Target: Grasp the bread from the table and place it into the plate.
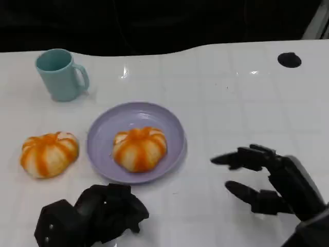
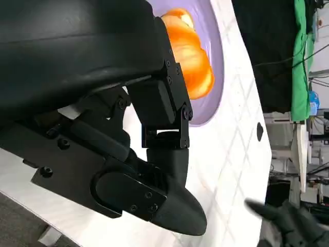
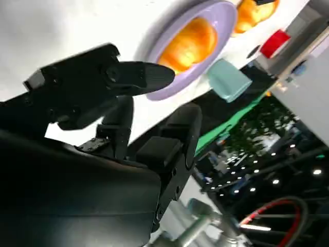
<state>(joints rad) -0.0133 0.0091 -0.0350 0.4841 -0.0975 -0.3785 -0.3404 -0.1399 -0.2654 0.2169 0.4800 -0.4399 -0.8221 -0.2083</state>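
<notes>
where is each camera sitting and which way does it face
Head view: high on the robot, looking down at the white table; left hand curled at lower left, right hand spread at lower right.
Left wrist view: behind the left hand, facing across the table to the plate.
Right wrist view: behind the right hand, turned over, facing the plate and cup.
Shared: all three show the purple plate with a bread roll in it.
</notes>
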